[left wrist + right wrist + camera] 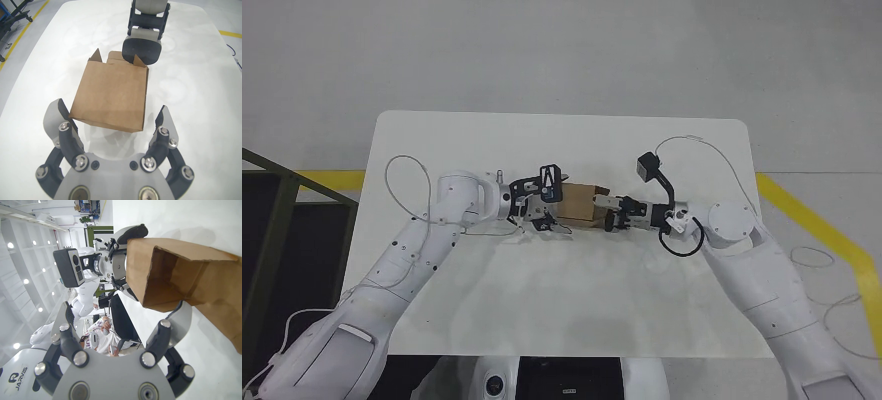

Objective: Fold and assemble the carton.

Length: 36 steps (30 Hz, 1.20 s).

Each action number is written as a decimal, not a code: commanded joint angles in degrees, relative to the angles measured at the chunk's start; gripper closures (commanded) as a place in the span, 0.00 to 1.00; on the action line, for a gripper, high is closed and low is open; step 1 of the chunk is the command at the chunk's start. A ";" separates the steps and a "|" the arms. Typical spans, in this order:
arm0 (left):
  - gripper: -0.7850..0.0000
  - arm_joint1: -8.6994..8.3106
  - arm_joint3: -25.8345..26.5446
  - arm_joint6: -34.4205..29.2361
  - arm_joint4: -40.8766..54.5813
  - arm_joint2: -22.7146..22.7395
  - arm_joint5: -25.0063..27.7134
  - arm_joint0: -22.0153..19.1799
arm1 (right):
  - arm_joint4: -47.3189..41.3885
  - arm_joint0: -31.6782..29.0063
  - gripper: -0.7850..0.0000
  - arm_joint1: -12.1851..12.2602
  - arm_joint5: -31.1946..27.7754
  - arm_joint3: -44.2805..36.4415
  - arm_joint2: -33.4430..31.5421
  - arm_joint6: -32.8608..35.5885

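Carton (579, 205) mid-frame in top view, looks light, thin, easily creased; left gripper (112, 107) and right gripper (124, 310) spread wide at its 2 ends, holding nothing; pinch folded edges.

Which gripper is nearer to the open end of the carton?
Right. The right gripper is directly at the open end of the carton, facing into it. The left gripper is open around the opposite end.

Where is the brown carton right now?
In the top view the carton sits near the middle of the white table, between the left gripper and the right gripper, its open end facing the right one.
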<state>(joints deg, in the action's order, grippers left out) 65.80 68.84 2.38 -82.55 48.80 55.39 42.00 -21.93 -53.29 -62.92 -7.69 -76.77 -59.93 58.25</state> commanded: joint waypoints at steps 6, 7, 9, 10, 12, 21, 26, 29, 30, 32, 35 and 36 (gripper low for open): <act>0.00 0.05 0.51 -0.46 0.50 0.03 -0.23 0.56 | -4.21 0.46 0.00 -0.54 -3.76 2.98 -0.25 0.54; 0.00 0.06 0.43 -0.49 0.66 0.04 -0.19 0.64 | -4.49 0.74 0.00 -0.66 -4.18 3.63 -0.05 0.68; 0.00 0.09 0.31 -0.63 0.84 0.04 -0.16 0.69 | -4.90 1.31 0.00 -0.96 -4.67 5.16 0.53 0.79; 0.00 0.10 0.27 -0.75 0.84 0.04 -0.20 0.71 | -5.32 1.56 0.00 -1.13 -4.76 5.95 0.87 0.92; 0.00 0.13 0.16 -0.89 1.04 0.08 -0.31 0.79 | -6.88 1.98 0.00 -1.52 -5.16 7.43 1.44 1.18; 0.00 0.35 0.13 -1.90 2.10 -0.01 -0.76 0.96 | -11.35 6.37 0.00 -3.65 -9.47 15.08 4.84 5.53; 0.00 0.46 0.31 -2.70 2.73 0.01 -0.95 0.99 | -12.29 9.39 0.00 -4.99 -10.91 18.99 6.78 6.61; 0.00 0.52 0.44 -3.18 3.11 0.04 -1.01 1.05 | -12.08 11.02 0.00 -5.77 -10.88 20.96 8.06 7.05; 0.00 0.53 0.48 -3.31 3.21 0.05 -1.02 1.06 | -12.05 11.50 0.00 -6.02 -10.91 21.55 8.42 7.00; 0.00 0.56 0.48 -3.56 3.50 0.11 -1.11 1.11 | -12.37 12.21 0.00 -6.53 -10.98 22.63 9.06 6.95; 0.00 0.59 0.52 -3.95 3.82 0.17 -1.10 1.15 | -12.86 13.16 0.00 -7.25 -10.78 23.78 9.87 6.75; 0.00 0.60 0.56 -4.05 3.89 0.19 -1.09 1.15 | -13.18 13.38 0.00 -7.49 -10.69 24.00 10.11 6.77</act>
<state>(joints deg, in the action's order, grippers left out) 66.39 69.37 -1.58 -78.72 48.98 54.28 43.15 -34.85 -40.11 -70.21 -18.48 -52.96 -50.02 65.02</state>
